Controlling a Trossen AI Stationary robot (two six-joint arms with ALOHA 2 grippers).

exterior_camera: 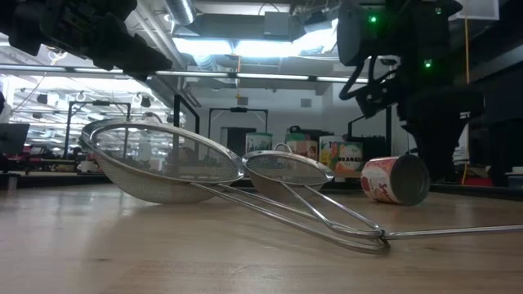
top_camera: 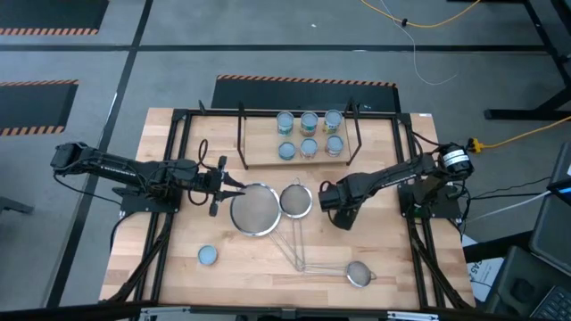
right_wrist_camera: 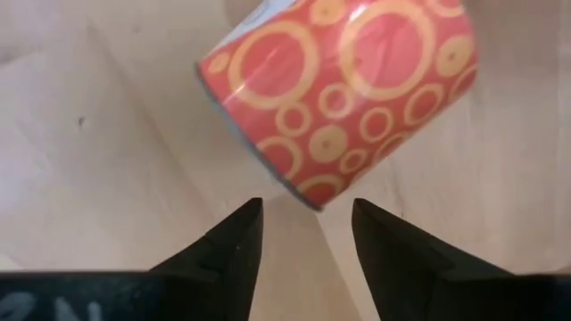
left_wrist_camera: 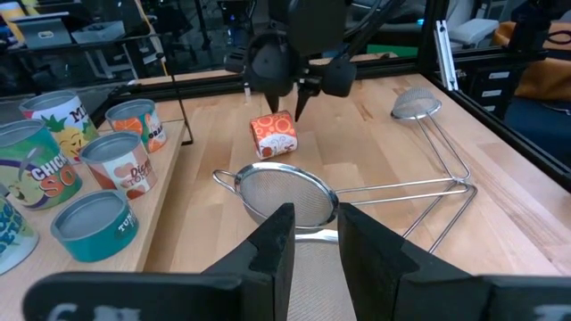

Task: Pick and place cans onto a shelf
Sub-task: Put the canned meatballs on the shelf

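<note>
A red can with orange rings [right_wrist_camera: 343, 98] lies on its side on the table; it also shows in the low view [exterior_camera: 395, 180] and in the left wrist view [left_wrist_camera: 274, 134]. My right gripper [right_wrist_camera: 303, 223] is open and points down just above it, and I see no touch. In the high view my right gripper [top_camera: 341, 217] hides the can. Several cans [top_camera: 309, 134] stand upright on the shelf [top_camera: 259, 159]. One can [top_camera: 207, 256] stands upright near the table's near left. My left gripper [left_wrist_camera: 317, 236] is slightly open and empty, beside the large strainer [top_camera: 254, 209].
Three steel mesh strainers lie mid-table: the large one, a medium one [top_camera: 295, 201] and a small one [top_camera: 359, 274], their long handles crossing [top_camera: 294, 254]. A black frame [top_camera: 169, 178] edges the table. Bare wood shows at the near right.
</note>
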